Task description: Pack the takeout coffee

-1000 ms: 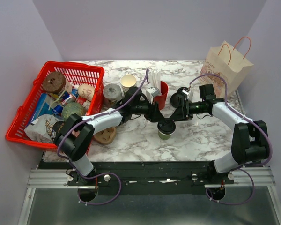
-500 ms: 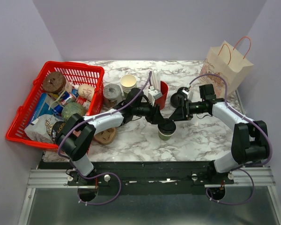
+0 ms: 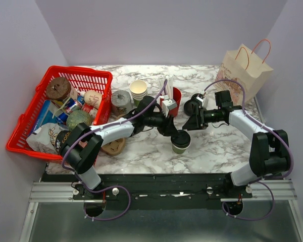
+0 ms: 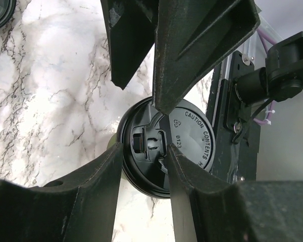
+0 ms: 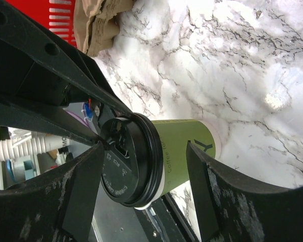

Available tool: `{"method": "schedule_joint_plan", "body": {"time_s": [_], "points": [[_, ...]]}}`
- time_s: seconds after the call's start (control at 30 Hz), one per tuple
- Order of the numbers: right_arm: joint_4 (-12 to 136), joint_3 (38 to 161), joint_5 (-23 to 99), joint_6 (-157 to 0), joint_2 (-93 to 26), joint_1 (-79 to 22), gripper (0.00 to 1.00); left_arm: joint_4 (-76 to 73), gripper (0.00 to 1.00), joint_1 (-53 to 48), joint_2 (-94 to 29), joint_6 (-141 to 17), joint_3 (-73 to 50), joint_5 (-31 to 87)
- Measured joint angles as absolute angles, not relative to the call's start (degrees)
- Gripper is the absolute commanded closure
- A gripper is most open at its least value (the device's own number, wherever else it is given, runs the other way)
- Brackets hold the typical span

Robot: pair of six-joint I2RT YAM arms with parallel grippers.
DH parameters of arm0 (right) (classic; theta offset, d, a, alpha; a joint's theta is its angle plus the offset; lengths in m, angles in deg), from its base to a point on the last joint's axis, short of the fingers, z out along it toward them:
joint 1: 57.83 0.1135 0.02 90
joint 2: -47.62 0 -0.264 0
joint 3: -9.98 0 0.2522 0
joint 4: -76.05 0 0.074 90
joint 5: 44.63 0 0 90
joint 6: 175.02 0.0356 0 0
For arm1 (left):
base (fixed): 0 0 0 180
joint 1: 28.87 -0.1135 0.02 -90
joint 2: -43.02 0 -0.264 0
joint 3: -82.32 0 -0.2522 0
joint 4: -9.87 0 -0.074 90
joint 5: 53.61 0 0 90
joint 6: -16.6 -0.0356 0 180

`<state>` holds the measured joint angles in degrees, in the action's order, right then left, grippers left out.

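Observation:
The takeout coffee (image 3: 180,143) is an olive-green paper cup with a black lid, upright at the table's middle. It also shows in the right wrist view (image 5: 184,146). Its lid (image 4: 192,136) shows in the middle of the left wrist view. My left gripper (image 3: 174,132) touches the lid's left part with its jaws (image 4: 144,151) parted and nothing between them. My right gripper (image 3: 188,123) is open just right of the cup. In its own view its fingers (image 5: 146,146) overlap the cup and lid. One right fingertip (image 4: 161,108) reaches the lid's edge.
A red basket (image 3: 76,75) full of groceries stands at the left. A paper bag (image 3: 245,68) stands at the back right. A red cup of straws (image 3: 174,101), stacked paper cups (image 3: 138,89) and a loose black lid (image 3: 192,106) sit behind the coffee.
My left gripper has shifted a little right and toward the near edge over the lid. The cup sits very slightly nearer. The right arm has barely moved.

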<state>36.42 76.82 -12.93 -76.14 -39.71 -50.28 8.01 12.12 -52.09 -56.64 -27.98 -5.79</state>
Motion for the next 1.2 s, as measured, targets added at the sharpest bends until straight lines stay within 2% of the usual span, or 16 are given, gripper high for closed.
{"method": "schedule_joint_plan", "body": {"time_s": [0.27, 1.07, 1.2], "points": [[33.65, 76.82, -12.49, -79.96, -38.51, -50.26, 0.3, 7.49, 0.54, 12.12, -51.7, -57.19, -27.98, -6.18], [29.06, 76.82, -9.74, -85.19, -35.86, -49.47, 0.28, 5.57, 0.55, 12.86, -51.7, -59.53, -25.2, -7.99], [28.29, 76.82, -8.71, -86.3, -35.27, -49.47, 0.28, 4.15, 0.48, 12.86, -51.7, -60.36, -24.7, -7.86]]}}
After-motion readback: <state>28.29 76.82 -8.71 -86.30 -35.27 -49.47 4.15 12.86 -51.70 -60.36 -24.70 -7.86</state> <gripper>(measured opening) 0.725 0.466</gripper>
